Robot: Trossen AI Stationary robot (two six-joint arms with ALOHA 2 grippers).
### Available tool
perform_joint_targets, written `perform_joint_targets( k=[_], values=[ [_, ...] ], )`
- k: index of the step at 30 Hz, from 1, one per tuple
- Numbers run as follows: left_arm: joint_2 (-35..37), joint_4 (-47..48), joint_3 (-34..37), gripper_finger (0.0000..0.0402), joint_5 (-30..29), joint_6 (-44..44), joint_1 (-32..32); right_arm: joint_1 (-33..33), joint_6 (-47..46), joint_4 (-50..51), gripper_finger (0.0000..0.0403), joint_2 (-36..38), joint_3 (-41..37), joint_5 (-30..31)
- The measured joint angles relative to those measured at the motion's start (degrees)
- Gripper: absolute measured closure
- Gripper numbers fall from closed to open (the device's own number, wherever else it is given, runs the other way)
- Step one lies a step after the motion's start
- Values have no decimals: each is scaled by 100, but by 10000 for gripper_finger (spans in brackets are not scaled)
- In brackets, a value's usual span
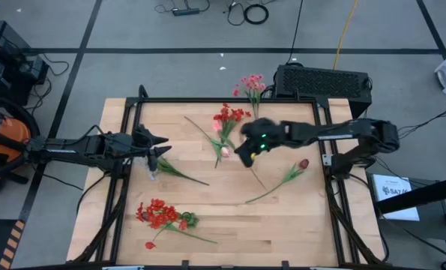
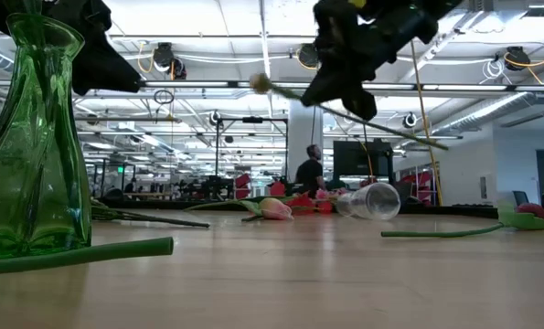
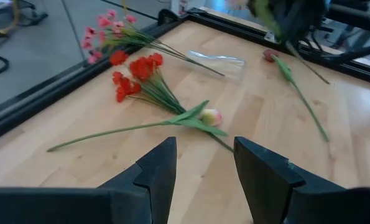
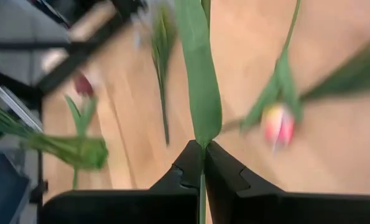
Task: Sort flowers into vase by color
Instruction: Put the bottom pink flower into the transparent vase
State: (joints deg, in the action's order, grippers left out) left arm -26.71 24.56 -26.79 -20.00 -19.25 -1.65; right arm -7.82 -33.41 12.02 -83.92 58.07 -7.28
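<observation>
My right gripper (image 1: 246, 152) is over the table's middle, raised and shut on a thin-stemmed flower (image 2: 363, 114) with a pale bud (image 2: 261, 84). My left gripper (image 3: 203, 168) hovers open over the left part of the table (image 1: 160, 146), near a pale sprig (image 1: 154, 171). On the wood lie a pink tulip (image 1: 224, 150), a red cluster (image 1: 226, 116), pink blooms (image 1: 252, 82), a maroon tulip (image 1: 303, 163) and a second red cluster (image 1: 159, 214). A green vase (image 2: 29, 137) stands upright, close to the low camera. My right gripper pinches the flower between its two shut fingers, on a long green leaf (image 4: 202, 134) with the stalk behind it. The flower is lifted clear of the table. In the low view its stem slants across under the gripper, bud end high and free end (image 2: 441, 144) lower.
A clear vase (image 2: 372, 201) lies on its side toward the far edge, also seen as the clear vase (image 3: 216, 62). A loose green stem (image 2: 80, 254) lies in front of the green vase. A black frame (image 1: 208, 101) rims the table. A person (image 2: 310, 169) stands far behind.
</observation>
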Motion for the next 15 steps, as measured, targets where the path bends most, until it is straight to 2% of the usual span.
perform_joint_targets(
  k=[3, 6, 12, 15],
  values=[
    [-1, 0, 0, 233, 171, 2, 1, 217, -369, 473, 403, -483, 419, 5],
    [-1, 4, 0, 233, 249, 0, 1, 429, -773, 489, 403, -861, 616, 23],
    [-1, 7, 0, 233, 311, -4, 2, 939, -2192, 843, 403, -1246, 623, 1096],
    [-1, 16, 0, 233, 344, -4, 1, 1153, -2510, 871, 403, -1299, 625, 1193]
  ],
)
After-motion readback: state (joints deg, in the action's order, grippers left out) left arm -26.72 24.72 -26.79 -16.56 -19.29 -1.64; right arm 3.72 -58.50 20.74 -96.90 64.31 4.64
